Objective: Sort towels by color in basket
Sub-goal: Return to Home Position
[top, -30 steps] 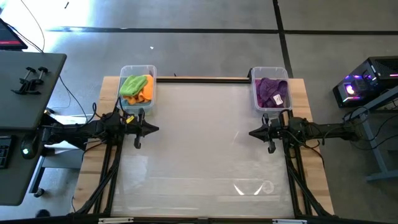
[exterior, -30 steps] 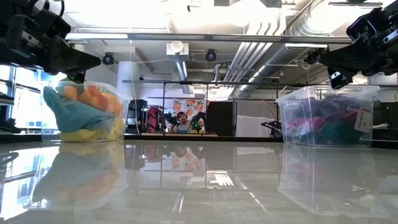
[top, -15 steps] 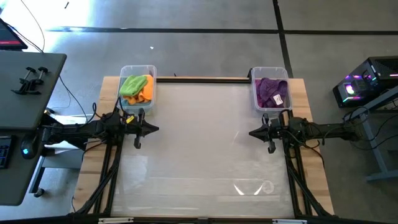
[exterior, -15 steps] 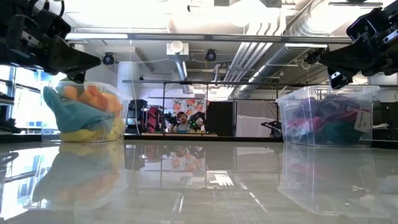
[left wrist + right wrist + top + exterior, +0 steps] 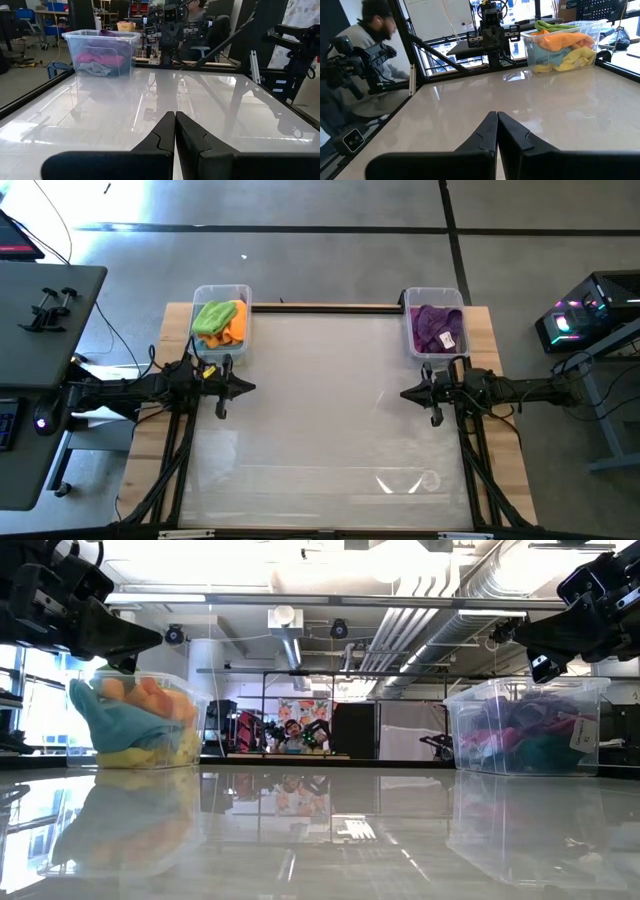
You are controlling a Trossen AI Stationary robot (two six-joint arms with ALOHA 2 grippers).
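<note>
Left gripper [image 5: 248,388] and right gripper [image 5: 406,394] hover pinched together (both empty); sorted towels [image 5: 220,320] fill clear bins [image 5: 432,291] near each.

Your bench [image 5: 320,430] has a glossy pale top, with wood showing down its left and right edges. A thin black bar [image 5: 325,307] runs along the far edge. Off the bench's left edge you've got a dark desk [image 5: 40,320] with black clamps [image 5: 48,308] on it. Off the right edge, near the far right corner, a computer case [image 5: 585,315] glows purple. A black tape line [image 5: 300,228] crosses the grey floor past the far edge. In the low view you get ceiling ducts [image 5: 440,620], a poster [image 5: 300,708] and a seated person [image 5: 292,735] beyond the far edge. In the right wrist view, a person in a grey top [image 5: 365,75] is off the bench.
</note>
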